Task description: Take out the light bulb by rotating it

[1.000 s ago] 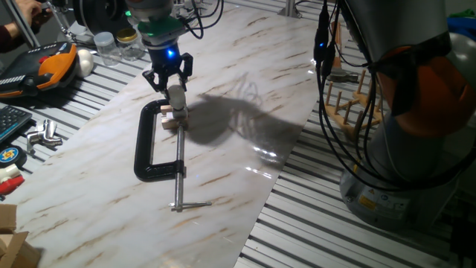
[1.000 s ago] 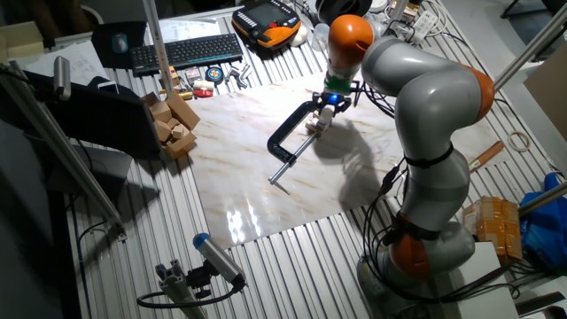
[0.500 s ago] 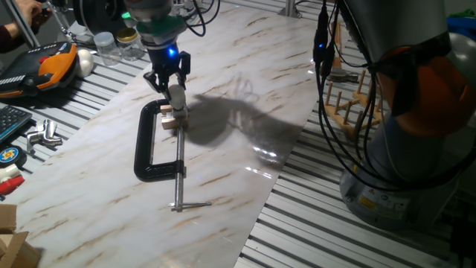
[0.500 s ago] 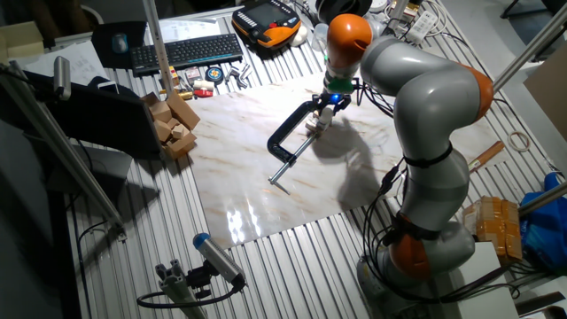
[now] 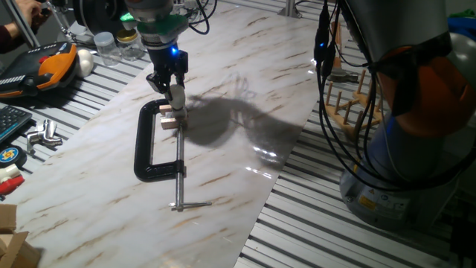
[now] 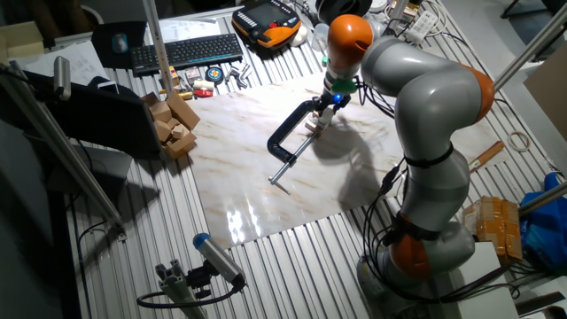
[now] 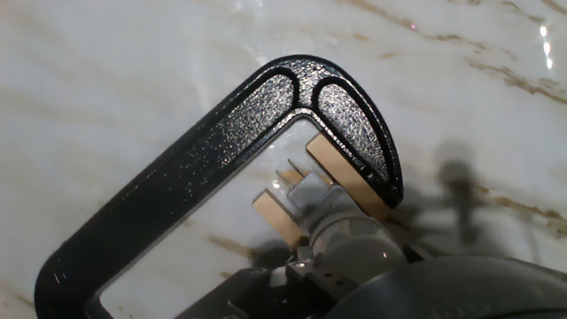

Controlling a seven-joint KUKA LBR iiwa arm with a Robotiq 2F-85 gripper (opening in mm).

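Observation:
The light bulb [image 5: 176,97], small and frosted white, stands upright over a small wooden block [image 5: 170,119] held in a black C-clamp [image 5: 145,149] on the marble board. My gripper [image 5: 172,88] comes down from above and is shut on the bulb. In the hand view the bulb [image 7: 354,250] fills the lower middle, its silvery base [image 7: 310,190] between the two wooden pieces [image 7: 341,173] inside the clamp [image 7: 195,168]. In the other fixed view the gripper [image 6: 326,105] sits at the clamp's [image 6: 288,133] far end.
An orange-and-black tool [image 5: 52,63], a larger white ball [image 5: 85,61] and clear jars [image 5: 111,45] lie at the back left. A wooden peg rack [image 5: 346,100] and hanging cables stand right of the board. A keyboard [image 6: 186,50] and wooden blocks [image 6: 173,124] lie beyond the board.
My gripper has turned about its vertical axis with the bulb in it; the two fingers now appear closer together in the fixed view. The clamp and block have not moved.

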